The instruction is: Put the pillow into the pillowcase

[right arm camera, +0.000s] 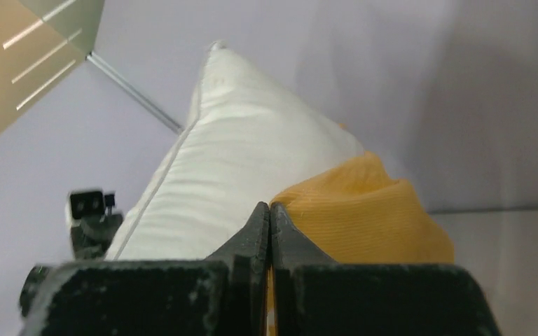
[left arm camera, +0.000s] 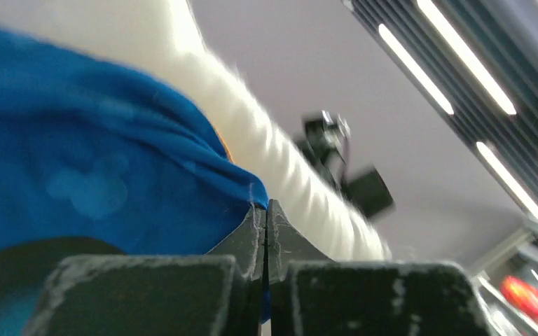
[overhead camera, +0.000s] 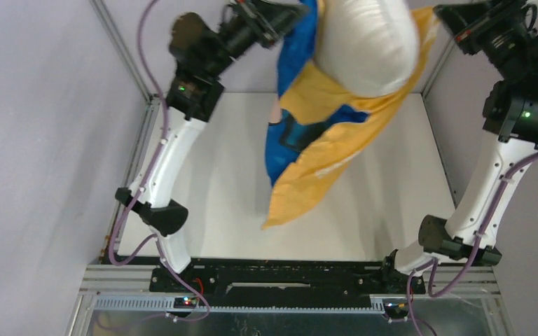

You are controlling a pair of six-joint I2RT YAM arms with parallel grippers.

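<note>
The pillow (overhead camera: 368,42) is cut off at the top edge, its lower part hidden inside the pillowcase (overhead camera: 322,161) hanging well above the bench (overhead camera: 210,175); left fingers (left arm camera: 253,231) pinch its blue cloth, blurred, right fingers (right arm camera: 256,227) its orange edge

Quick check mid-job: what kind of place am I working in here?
Likely a lab robot cell, not a bedroom: bare white tabletop, aluminium frame posts, plain grey walls, strip ceiling lights.
</note>
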